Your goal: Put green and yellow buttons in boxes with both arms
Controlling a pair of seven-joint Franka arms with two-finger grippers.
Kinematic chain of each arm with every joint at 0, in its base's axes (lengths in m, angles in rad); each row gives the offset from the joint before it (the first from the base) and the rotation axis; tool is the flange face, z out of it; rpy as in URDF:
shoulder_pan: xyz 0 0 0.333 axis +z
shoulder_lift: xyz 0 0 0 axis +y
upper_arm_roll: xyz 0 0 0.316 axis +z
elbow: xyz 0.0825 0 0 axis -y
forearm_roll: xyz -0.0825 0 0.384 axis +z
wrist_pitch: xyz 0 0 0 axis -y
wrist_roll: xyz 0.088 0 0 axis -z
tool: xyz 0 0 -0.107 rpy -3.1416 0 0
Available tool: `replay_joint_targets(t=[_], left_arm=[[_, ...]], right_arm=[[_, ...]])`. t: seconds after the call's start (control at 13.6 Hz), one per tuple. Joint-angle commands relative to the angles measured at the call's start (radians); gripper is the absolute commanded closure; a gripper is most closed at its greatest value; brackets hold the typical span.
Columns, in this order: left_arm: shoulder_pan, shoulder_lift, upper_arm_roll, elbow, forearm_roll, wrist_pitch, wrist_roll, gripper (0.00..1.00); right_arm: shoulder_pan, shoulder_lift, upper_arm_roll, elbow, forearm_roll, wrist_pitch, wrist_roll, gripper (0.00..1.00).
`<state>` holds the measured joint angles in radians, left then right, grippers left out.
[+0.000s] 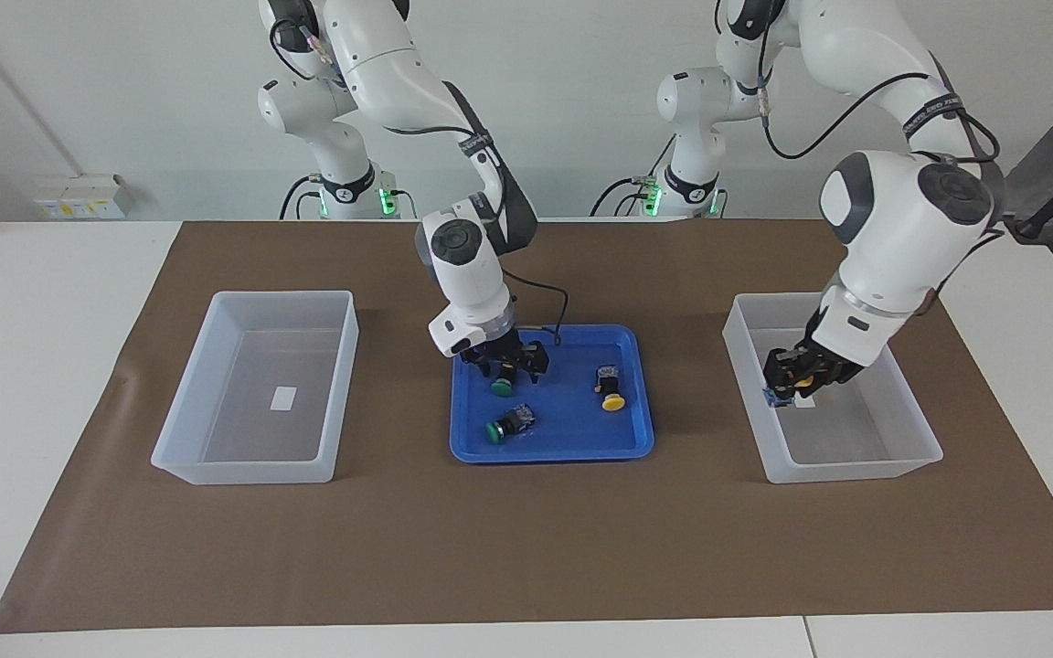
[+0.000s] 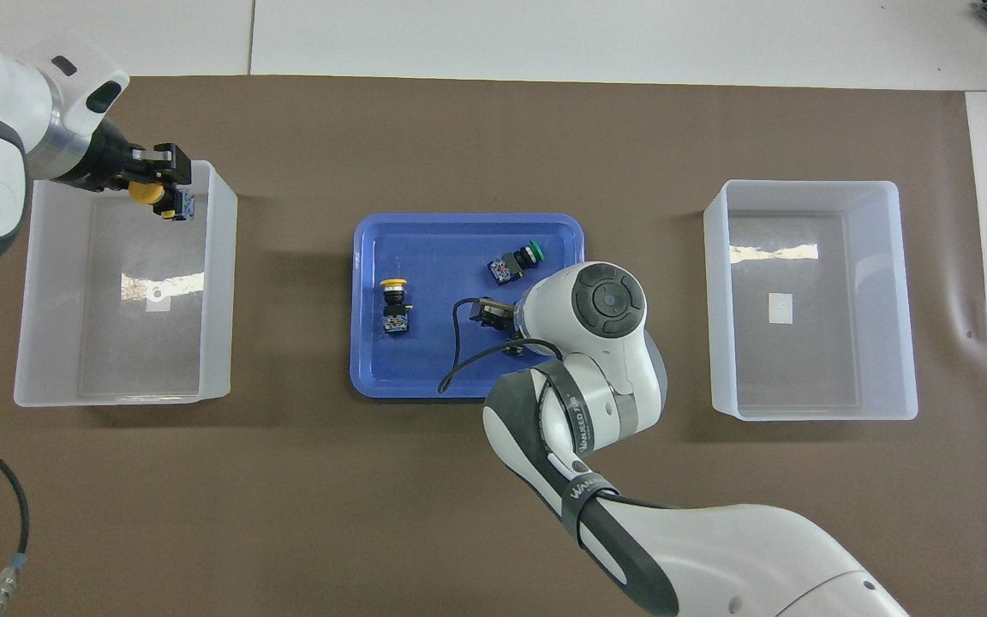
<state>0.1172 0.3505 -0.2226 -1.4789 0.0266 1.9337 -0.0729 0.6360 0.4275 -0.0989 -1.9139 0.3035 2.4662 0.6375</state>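
My left gripper is shut on a yellow button and holds it over the box at the left arm's end, by the wall toward the blue tray. The gripper also shows in the overhead view. My right gripper is down in the tray, fingers spread on either side of a green button. The arm hides that button in the overhead view. A second green button and a second yellow button lie in the tray. The other box holds only its label.
Both boxes and the tray sit on a brown mat over the white table. The box at the right arm's end stands beside the tray. A black cable from the right wrist hangs over the tray.
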Motion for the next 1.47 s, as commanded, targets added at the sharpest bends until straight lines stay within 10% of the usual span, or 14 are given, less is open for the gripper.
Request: replay_joint_targets(t=[0.0, 0.66, 1.03, 1.18, 1.4], left_arm=[[0.051, -0.010, -0.008, -0.044, 0.039, 0.072, 0.097, 1.00], [0.128, -0.044, -0.001, -0.382, 0.116, 0.448, 0.170, 1.00], [0.136, -0.018, -0.001, -0.474, 0.116, 0.590, 0.170, 0.95], [0.136, -0.018, -0.001, -0.477, 0.116, 0.590, 0.168, 0.77], [0.131, -0.018, -0.001, -0.469, 0.116, 0.578, 0.168, 0.09]], right_arm=[[0.004, -0.009, -0.002, -0.004, 0.011, -0.007, 0.020, 1.00], [-0.022, -0.211, -0.021, 0.010, 0.008, -0.237, 0.077, 1.00], [-0.198, -0.322, -0.022, 0.019, -0.208, -0.378, -0.091, 1.00], [-0.303, -0.334, -0.022, 0.016, -0.210, -0.400, -0.252, 1.00], [-0.442, -0.334, -0.021, -0.002, -0.210, -0.402, -0.482, 1.00]])
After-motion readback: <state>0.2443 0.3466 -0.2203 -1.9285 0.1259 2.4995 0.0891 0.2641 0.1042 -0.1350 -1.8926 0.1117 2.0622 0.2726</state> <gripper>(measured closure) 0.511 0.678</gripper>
